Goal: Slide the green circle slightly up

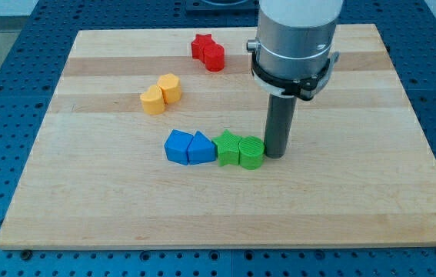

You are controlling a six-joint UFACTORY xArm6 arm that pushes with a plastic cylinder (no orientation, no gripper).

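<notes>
The green circle (251,152) lies near the middle of the wooden board (341,208), touching a green star (228,147) on its left. My tip (275,155) rests on the board right against the green circle's right side. The rod rises from there to the arm's grey body at the view's top.
A blue cube-like block (178,146) and a blue triangular block (201,148) sit in a row left of the green star. Two yellow blocks (161,94) lie at upper left. A red star (201,46) and red cylinder (214,57) lie near the top edge.
</notes>
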